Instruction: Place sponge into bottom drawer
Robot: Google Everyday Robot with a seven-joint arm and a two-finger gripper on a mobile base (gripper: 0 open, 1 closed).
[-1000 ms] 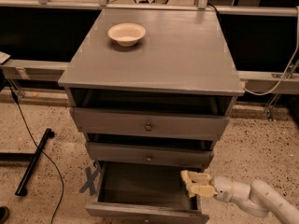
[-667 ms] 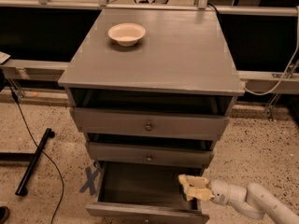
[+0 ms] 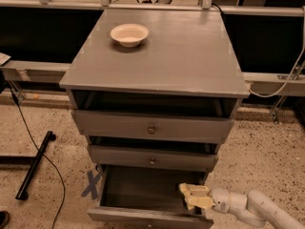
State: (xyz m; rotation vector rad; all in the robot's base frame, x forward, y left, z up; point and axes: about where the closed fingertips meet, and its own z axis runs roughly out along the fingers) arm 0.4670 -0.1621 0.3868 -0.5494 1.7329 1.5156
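Over open bottom drawer (image 3: 143, 191), tool (image 3: 187, 196), bowl (image 3: 129, 34) atop cabinet (image 3: 186, 56)

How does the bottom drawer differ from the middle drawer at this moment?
The bottom drawer is pulled far out, its dark interior exposed; the middle drawer stands out only slightly. The gripper reaches into the bottom drawer near its front right corner as seen; nothing is at the middle drawer. Both are grey and belong to one cabinet.
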